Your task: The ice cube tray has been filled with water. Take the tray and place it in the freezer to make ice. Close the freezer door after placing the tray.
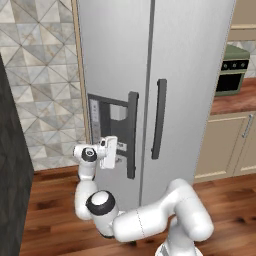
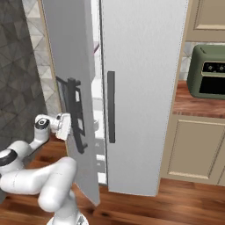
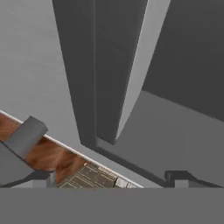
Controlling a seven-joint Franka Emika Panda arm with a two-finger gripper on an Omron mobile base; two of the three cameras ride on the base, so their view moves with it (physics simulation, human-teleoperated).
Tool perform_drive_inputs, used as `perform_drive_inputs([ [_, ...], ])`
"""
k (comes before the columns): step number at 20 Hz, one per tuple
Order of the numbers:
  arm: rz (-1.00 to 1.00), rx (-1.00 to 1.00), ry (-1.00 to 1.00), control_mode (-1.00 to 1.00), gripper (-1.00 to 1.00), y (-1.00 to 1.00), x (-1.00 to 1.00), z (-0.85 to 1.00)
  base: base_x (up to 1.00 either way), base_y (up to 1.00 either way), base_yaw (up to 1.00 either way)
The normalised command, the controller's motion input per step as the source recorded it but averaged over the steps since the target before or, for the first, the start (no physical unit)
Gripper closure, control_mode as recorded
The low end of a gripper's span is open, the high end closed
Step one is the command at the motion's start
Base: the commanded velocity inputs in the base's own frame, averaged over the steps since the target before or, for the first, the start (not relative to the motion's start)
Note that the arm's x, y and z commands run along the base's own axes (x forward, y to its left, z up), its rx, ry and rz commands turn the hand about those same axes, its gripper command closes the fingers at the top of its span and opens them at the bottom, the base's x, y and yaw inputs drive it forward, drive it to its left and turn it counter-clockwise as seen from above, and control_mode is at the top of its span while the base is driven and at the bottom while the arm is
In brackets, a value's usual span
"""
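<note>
The freezer door [image 1: 112,60] [image 2: 70,52] of the tall silver fridge stands ajar, and white shelves [image 2: 99,114] show through the gap. My gripper [image 1: 118,158] [image 2: 73,128] is open, at the lower end of the dark dispenser panel [image 1: 107,117], just left of the door's dark bar handle [image 1: 132,135] [image 2: 78,118]. In the hand view the dispenser panel's frame rises ahead between my spread fingertips [image 3: 43,177], with nothing gripped. High in the gap shows a thin pinkish sliver [image 2: 96,47]; I cannot tell whether it is the ice cube tray.
The right fridge door [image 1: 190,75] is shut, with its own dark handle [image 1: 160,117]. A green toaster oven [image 2: 206,70] sits on the wooden counter [image 2: 197,105] to the right, above beige cabinets. A dark panel [image 1: 10,150] stands close on the left. The floor is wood.
</note>
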Motion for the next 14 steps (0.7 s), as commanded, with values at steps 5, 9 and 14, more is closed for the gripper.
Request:
perform_drive_inputs([
  [5,0.47,0.01,-0.1,-1.0,-1.0,-0.83,0.59,-0.03,0.0,0.0,0.0],
  [9,0.53,0.03,-0.06,-1.0,-1.0,-0.87,0.77,-0.05,0.0,0.0,0.0],
  [14,0.51,0.09,0.02,-1.0,-1.0,-0.8,0.95,0.0,0.0,0.0,0.0],
])
